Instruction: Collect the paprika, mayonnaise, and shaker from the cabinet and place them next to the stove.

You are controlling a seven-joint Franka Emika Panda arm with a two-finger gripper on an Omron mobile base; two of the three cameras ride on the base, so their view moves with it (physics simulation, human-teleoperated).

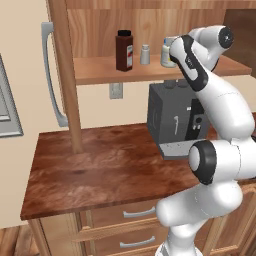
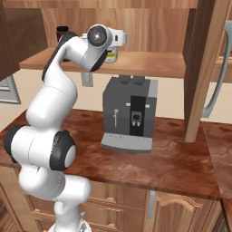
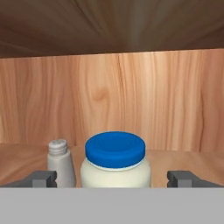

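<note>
Blue-lidded and squat, the whitish mayonnaise jar (image 3: 115, 162) is framed squarely between the two dark finger tips of the two-finger gripper (image 3: 115, 178), whose jaws are spread wide to either side of the glass and are not seen to touch it. The jar stands on the plank shelf of the light-brown wooden wall cabinet (image 1: 100, 70), near the middle of its length. Just beside it, on its left in the hand view, the small grey-white shaker with a rounded top (image 3: 60, 162) is seen upright; further along the shelf stands the tall dark red-brown paprika bottle with a black cap and pale label (image 1: 124, 51), well apart from the jar.

All three items are thus shown on the shelf — none has been collected, and nothing can be judged as delivered. The black glass stove is not pictured, so the drop-off spot cannot be assessed. The step in hand is judged to be the approach to the first pick: the jaws are lined up but not closed.

Below the shelf, a grey coffee machine (image 2: 129, 113) is set on the reddish-brown wooden counter (image 1: 100, 170), under the raised white arm (image 1: 220, 110) — a thing to be cleared when the jar is brought down. Three grasps, three carries and three placings are left.
</note>
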